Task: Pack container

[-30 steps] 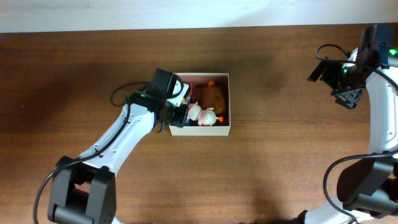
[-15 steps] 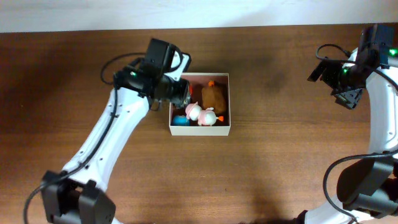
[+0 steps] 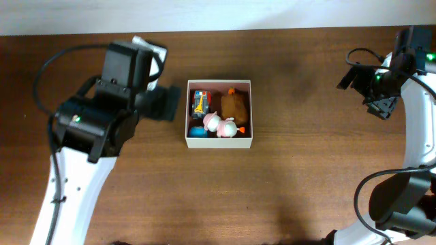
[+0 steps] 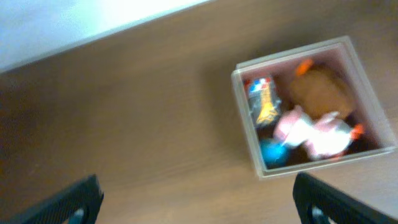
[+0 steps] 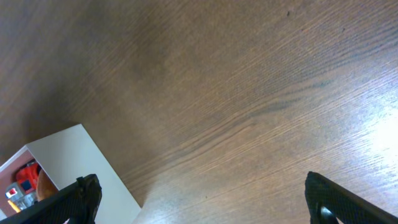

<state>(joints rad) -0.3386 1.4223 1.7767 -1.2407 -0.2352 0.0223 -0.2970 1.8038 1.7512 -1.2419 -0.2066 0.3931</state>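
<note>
Overhead view is showing the container [image 3: 219,143] sitting near the middle of the brown tabletop [image 3: 306,184]. Small toys are lying inside it. A brown toy [image 3: 234,104] is sitting at about 1 o'clock in the container, with a little orange bit at its far end. A toy with red, yellow and blue on it [image 3: 199,103] is lying at 11 o'clock. A pink and white toy [image 3: 220,124] is lying at about 6 o'clock, just beside the brown toy. A blue thing [image 3: 196,131] is peeking out at 7 o'clock, right next to the pink one.

My left end effector [image 4: 199,208] is hanging over the tabletop at 9 o'clock from the container and is not touching it. My left wrist camera is seeing the container [image 4: 247,134] at 2 o'clock, a bit blurry. My two fingers [image 4: 78,202] are standing far apart at the bottom corners, gripping nothing.

My right end effector [image 5: 208,202] is hanging well apart from the container, out at 3 o'clock. It is standing wide apart too, holding nothing. My right wrist camera is catching one white corner of the container [image 5: 68,162] at 8 o'clock, with bare wood all around.
</note>
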